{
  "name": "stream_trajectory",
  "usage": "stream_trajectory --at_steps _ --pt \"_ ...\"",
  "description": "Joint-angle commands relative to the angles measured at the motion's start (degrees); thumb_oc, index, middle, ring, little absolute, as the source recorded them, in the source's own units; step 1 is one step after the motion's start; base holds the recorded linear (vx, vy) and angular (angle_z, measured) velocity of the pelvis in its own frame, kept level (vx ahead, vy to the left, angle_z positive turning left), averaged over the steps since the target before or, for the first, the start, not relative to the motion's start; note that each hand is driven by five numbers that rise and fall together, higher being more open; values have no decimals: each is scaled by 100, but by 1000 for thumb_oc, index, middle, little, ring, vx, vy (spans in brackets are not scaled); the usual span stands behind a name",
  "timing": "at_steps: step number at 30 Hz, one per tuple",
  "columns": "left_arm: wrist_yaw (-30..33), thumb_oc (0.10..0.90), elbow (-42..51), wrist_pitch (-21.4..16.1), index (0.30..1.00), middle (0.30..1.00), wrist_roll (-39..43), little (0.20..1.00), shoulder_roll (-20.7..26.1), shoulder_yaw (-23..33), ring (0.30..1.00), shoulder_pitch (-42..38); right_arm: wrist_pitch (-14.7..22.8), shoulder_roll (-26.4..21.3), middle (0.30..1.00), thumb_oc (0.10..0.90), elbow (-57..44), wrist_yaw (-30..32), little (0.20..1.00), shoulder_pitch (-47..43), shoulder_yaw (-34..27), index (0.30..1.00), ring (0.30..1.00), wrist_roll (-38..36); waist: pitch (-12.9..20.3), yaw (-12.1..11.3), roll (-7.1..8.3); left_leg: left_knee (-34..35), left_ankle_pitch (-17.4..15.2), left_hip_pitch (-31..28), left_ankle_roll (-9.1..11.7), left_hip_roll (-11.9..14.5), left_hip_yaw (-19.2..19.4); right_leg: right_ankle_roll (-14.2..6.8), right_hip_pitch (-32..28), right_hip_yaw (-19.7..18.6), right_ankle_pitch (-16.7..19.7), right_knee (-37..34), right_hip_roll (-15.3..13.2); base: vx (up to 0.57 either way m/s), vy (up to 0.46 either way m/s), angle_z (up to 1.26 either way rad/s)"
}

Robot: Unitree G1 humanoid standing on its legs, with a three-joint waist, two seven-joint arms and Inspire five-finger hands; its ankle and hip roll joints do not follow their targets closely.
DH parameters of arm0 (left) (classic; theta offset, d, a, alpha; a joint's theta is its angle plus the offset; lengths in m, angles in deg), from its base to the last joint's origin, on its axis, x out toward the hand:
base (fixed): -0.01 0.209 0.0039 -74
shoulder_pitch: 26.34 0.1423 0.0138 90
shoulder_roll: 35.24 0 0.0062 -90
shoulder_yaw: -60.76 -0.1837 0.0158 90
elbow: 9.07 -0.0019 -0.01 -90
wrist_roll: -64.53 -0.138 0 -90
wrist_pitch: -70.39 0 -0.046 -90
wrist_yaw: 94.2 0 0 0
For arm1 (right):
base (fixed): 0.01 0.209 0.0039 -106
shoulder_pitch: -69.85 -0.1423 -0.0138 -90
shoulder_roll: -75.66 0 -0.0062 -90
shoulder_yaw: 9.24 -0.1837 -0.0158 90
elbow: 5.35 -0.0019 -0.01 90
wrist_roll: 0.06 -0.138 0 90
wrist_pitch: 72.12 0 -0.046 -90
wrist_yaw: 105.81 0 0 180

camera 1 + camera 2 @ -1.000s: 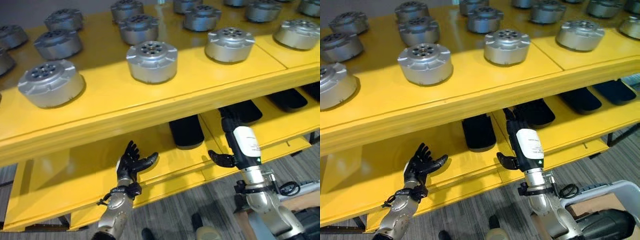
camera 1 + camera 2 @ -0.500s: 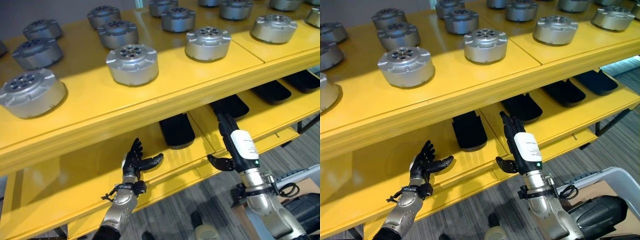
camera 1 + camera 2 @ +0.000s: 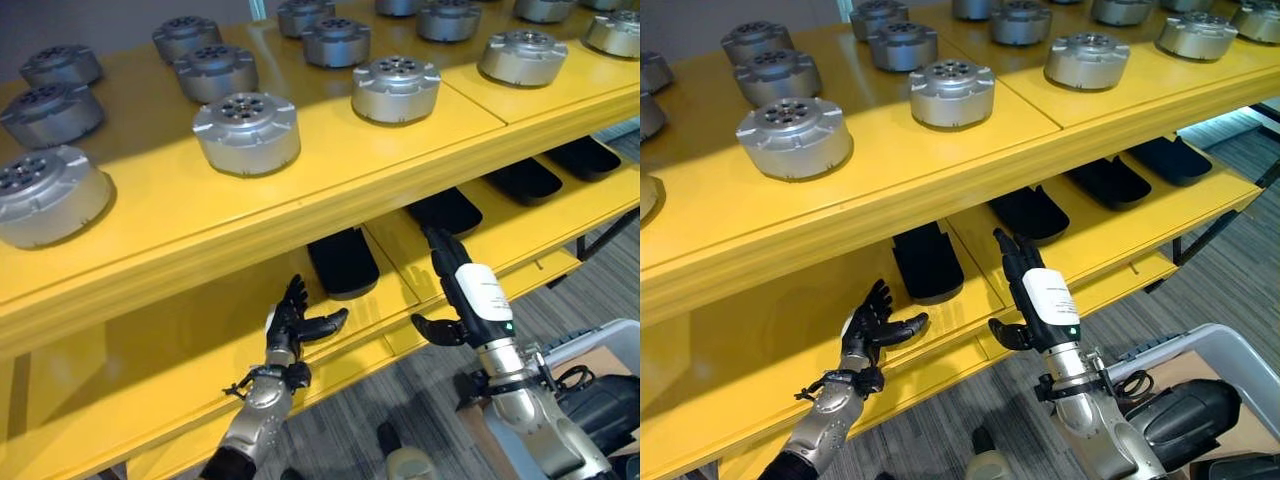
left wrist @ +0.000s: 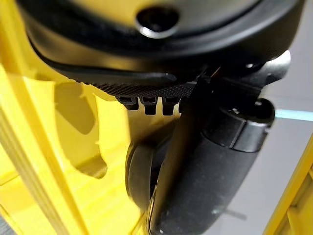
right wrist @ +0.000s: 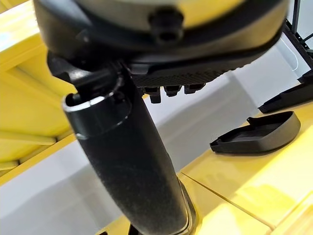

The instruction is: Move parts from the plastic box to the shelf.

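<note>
Standing by the yellow shelf [image 3: 300, 205], I see both robot hands held out low in front of the lower board, and both are empty. The left hand [image 3: 298, 325] has its fingers spread wide, thumb out to the side. The right hand [image 3: 452, 275] has its fingers straight, pointing in under the top board, with the thumb sticking out.

The parts — round silver metal parts [image 3: 246, 131] — sit in rows on the top board, above both hands and well apart from them. Just past the fingers of each hand, flat black trays [image 3: 343, 261] lie on the lower board. One tray is between the two hands, a bit farther in.

A corner of a pale plastic box [image 3: 1230, 350] shows down beside the right arm, near the floor. I cannot see if any parts are inside it.

I think these parts are heavy and hard, being solid metal. They look smooth, so they could slip. They will not bend or squash. A good hold would be around the side wall — fingers on one side, thumb on the other — or with both hands under the rim.
</note>
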State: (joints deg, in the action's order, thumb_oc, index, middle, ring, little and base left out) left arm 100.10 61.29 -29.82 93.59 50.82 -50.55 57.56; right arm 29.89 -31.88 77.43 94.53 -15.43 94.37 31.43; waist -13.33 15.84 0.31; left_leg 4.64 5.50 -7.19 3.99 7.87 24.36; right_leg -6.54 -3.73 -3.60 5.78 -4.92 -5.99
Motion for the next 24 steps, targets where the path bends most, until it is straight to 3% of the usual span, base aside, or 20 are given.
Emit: stream_trajectory --at_steps 1,11,24 --pt "-151 900 243 -516 1000 1000 137 1000 -81 -63 1000 -681 366 -1 1000 900 -725 215 1000 -412 -42 1000 1000 66 205 67 153 -651 -1166 -289 -165 216 -299 22 191 -48 -898 839 163 12 -11 -11" --pt "-171 900 392 -413 1000 1000 310 1000 -124 -242 1000 -712 288 37 1000 900 -717 210 1000 -410 39 1000 1000 56 211 83 167 -636 -1166 -308 -171 215 -296 12 178 -78 -903 837 179 1 -1 -1" --pt "-410 900 475 -549 1000 1000 490 1000 -169 -328 1000 -741 311 34 1000 900 -689 209 1000 -390 74 1000 1000 71 225 120 160 -604 -1141 -332 -148 252 -253 14 176 -88 -903 829 190 0 0 0"
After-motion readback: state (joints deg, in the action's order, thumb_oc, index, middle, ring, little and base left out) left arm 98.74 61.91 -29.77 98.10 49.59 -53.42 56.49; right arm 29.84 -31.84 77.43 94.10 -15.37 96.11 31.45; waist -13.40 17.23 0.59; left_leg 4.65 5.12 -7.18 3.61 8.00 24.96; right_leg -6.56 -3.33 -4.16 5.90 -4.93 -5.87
